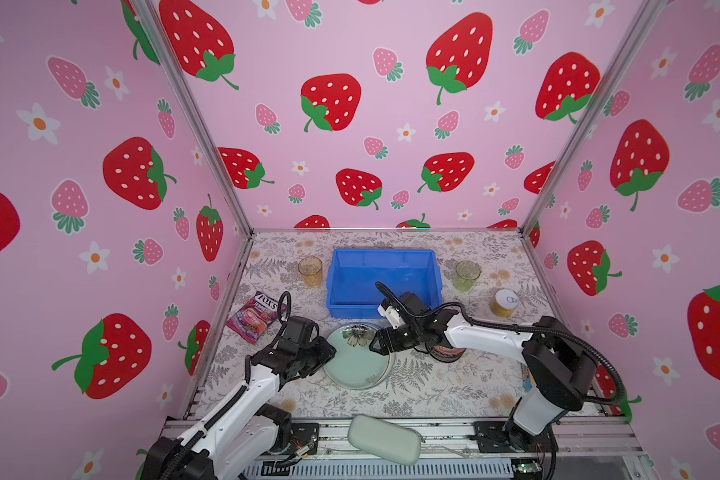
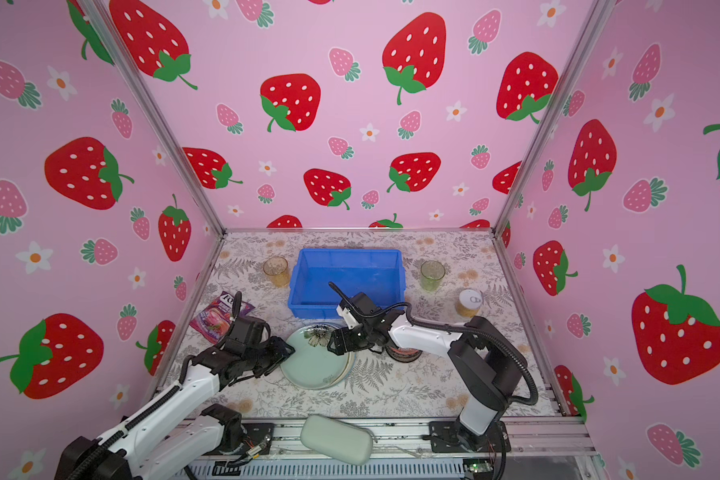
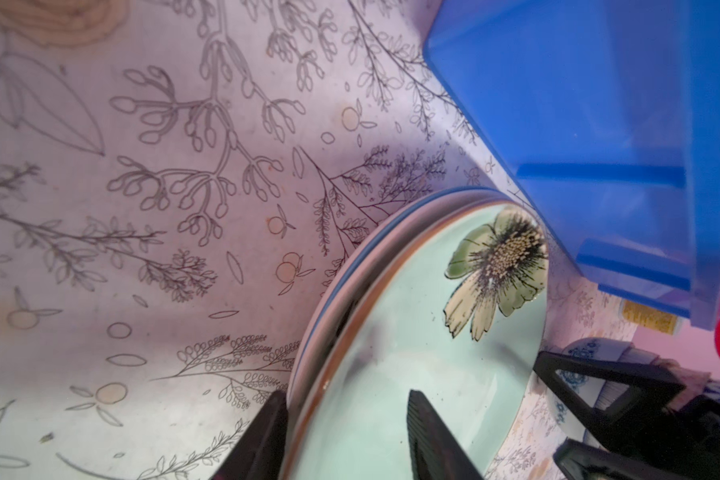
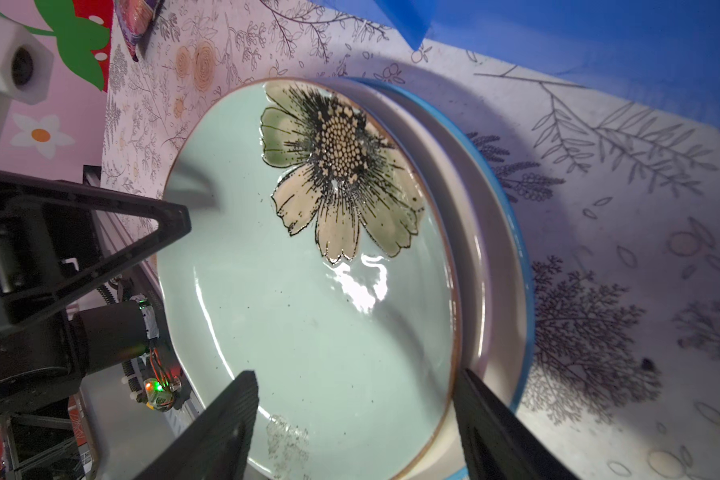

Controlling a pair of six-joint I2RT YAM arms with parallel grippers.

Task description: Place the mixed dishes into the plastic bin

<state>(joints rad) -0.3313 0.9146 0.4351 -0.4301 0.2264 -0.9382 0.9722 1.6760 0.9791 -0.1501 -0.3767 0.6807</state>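
Plate (image 1: 356, 357), round pale green ceramic with a flower, sits on a white blue-rimmed plate (image 4: 474, 232) beside the blue rectangular plastic bin (image 1: 330, 282); my left pincer (image 3: 346, 395) straddles its rim, clamped or not I cannot tell, right pincer (image 4: 355, 374) agape opposite, so I fear a shallow pinch slipping.

Plates (image 1: 350, 365) stacked before bin (image 1: 350, 311), tumblers (image 1: 310, 271) either side of bin

Bright, even light; glare on the green plate (image 4: 362, 286); wrist-view edges blurred
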